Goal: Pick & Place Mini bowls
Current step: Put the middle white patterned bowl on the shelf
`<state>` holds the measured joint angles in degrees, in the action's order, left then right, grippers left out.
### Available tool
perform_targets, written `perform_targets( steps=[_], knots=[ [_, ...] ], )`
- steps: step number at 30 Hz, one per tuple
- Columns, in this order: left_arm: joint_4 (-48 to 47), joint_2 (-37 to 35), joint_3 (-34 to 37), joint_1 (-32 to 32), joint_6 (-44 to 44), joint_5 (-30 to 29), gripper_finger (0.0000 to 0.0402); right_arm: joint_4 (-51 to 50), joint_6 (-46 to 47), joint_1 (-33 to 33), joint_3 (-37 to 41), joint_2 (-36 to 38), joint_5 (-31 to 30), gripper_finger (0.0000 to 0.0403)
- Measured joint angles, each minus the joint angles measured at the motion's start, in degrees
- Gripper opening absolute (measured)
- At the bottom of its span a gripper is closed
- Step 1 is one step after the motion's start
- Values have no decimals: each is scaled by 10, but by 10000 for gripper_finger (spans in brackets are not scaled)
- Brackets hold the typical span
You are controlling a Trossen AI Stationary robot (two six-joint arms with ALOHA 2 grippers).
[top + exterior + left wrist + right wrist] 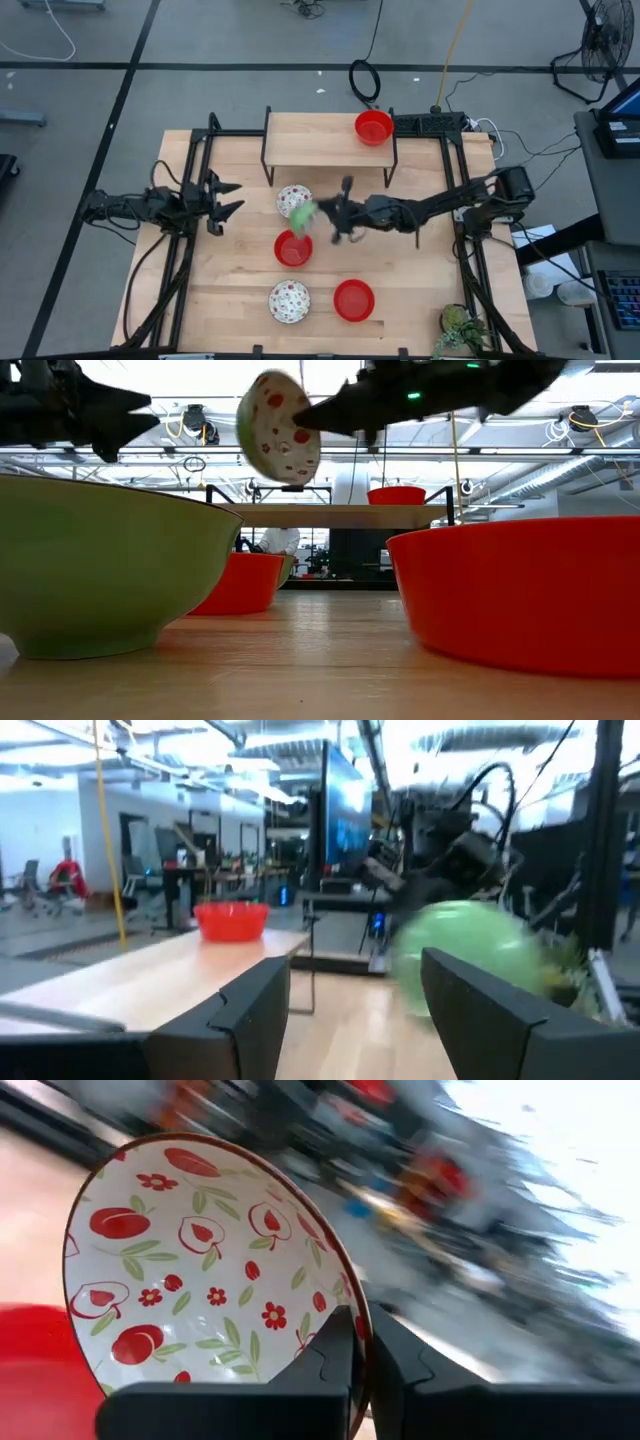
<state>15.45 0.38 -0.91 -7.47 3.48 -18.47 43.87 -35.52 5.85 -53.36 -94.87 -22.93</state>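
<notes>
My right gripper (pixel 320 213) is over the middle of the table, shut on a mini bowl (pixel 303 213) that is green outside and white with red fruit and flowers inside (pixel 200 1270). In the low view this bowl (pixel 278 428) stands on edge, high above the table. Another patterned bowl (pixel 293 198) sits on the table just beyond it. A red bowl (pixel 293 248), a patterned bowl (pixel 288 301) and a red bowl (pixel 353 300) rest on the near half. One red bowl (pixel 373 127) stands on the wooden shelf. My left gripper (pixel 228 198) waits open at the table's left. My right gripper holds the patterned bowl by its rim (pixel 352 1312), one finger (pixel 325 1355) inside the bowl and one outside. The fingers come level from the table's right. The bowl is lifted clear and tipped on its edge, with its green outside toward the left arm.
A raised wooden shelf (pixel 320 140) on black legs spans the table's far side. A small potted plant (pixel 462 328) stands at the near right corner. Bare wood (pixel 420 270) lies right of the bowls. Cables and a fan are on the floor beyond the table.
</notes>
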Motion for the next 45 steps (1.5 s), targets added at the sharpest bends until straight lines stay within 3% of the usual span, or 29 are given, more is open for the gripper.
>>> perform_targets(
  steps=[5,9,12,19,23,26,30,34,39,45],
  knots=[
    [38,0,0,0,6,3,230,77,-134,-22,-75,-58,-223,2],
    [89,0,0,2,28,-20,230,167,-284,-40,-99,-83,-300,2],
    [126,0,0,1,35,-24,230,241,-356,-52,-100,-84,-294,2],
    [111,0,0,1,3,-33,230,313,-373,-79,-99,-77,-226,1],
    [86,19,0,1,-33,-116,230,326,-327,-99,-99,-77,-153,1],
    [117,56,0,7,-6,-170,230,325,-276,-118,-99,-77,-99,1],
    [212,131,0,22,102,-185,230,332,-218,-144,-99,-77,-40,1],
    [301,222,-23,51,191,-179,230,339,-185,-168,-99,-77,-38,1],
    [300,377,-107,119,232,-174,230,312,-150,-186,-98,-77,-23,1],
    [301,570,-232,186,241,-123,230,303,-131,-186,-98,-77,-6,1]
  ],
)
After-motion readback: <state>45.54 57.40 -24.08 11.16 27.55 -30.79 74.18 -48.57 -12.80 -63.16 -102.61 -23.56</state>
